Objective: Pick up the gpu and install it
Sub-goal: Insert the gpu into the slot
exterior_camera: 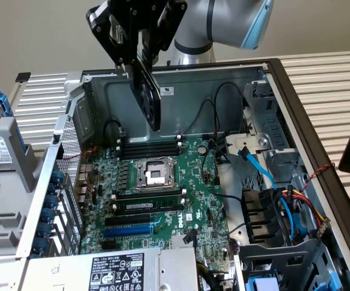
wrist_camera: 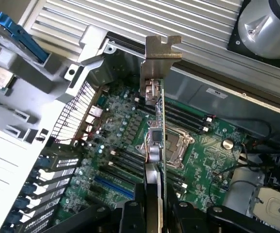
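Note:
The gpu hangs edge-down above the open computer case, its black cooler side facing the exterior view's left. My gripper is shut on its upper edge. In the wrist view the gpu appears edge-on, running away from my gripper, with its silver L-shaped bracket at the far end. It hovers well above the green motherboard, over the back memory sticks and the CPU socket, touching neither. The blue expansion slot lies nearer the front of the board.
The case's rear slot grille stands at the exterior view's left. A power supply sits at the front. Drive bays, a blue cable and loose wiring crowd the right. A removed drive cage rests outside the case at left.

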You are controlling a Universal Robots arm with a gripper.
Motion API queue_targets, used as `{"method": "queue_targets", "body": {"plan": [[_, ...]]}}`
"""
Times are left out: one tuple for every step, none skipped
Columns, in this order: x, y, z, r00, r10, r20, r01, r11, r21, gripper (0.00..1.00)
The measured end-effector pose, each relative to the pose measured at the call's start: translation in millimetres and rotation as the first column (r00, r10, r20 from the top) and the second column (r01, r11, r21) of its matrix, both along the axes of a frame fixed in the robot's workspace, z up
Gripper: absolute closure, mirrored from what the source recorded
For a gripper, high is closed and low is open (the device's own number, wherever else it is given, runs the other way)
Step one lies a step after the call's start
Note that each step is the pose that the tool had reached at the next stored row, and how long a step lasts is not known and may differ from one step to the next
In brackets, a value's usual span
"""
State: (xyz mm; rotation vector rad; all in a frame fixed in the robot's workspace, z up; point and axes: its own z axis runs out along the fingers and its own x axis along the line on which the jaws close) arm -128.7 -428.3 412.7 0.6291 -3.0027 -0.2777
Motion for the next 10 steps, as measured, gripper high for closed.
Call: {"method": "queue_targets", "body": {"plan": [[0.0,0.0,0.0,0.9998,0.019,0.0009,-0.019,0.9998,-0.0001,0.73],[0.0,0.0,0.0,0.9993,0.037,0.0018,-0.037,0.9993,-0.0001,0.73],[0.0,0.0,0.0,0.9985,0.056,0.0023,-0.056,0.9985,-0.0001,0.73],[0.0,0.0,-0.1,0.9972,0.074,0.0026,-0.074,0.9972,-0.0002,0.73],[0.0,0.0,-0.2,0.9958,0.091,0.0029,-0.091,0.9958,-0.0002,0.73],[0.0,0.0,-0.2,0.9941,0.109,0.0029,-0.109,0.9941,-0.0002,0.73],[0.0,0.0,-0.3,0.9918,0.128,0.0031,-0.128,0.9918,-0.0002,0.73],[0.0,0.0,-0.4,0.9894,0.145,0.0032,-0.145,0.9894,-0.0002,0.73],[0.0,0.0,-0.5,0.9866,0.163,0.0033,-0.163,0.9866,-0.0001,0.73],[0.0,0.0,-0.5,0.9833,0.182,0.0038,-0.182,0.9833,-0.0002,0.73]]}}
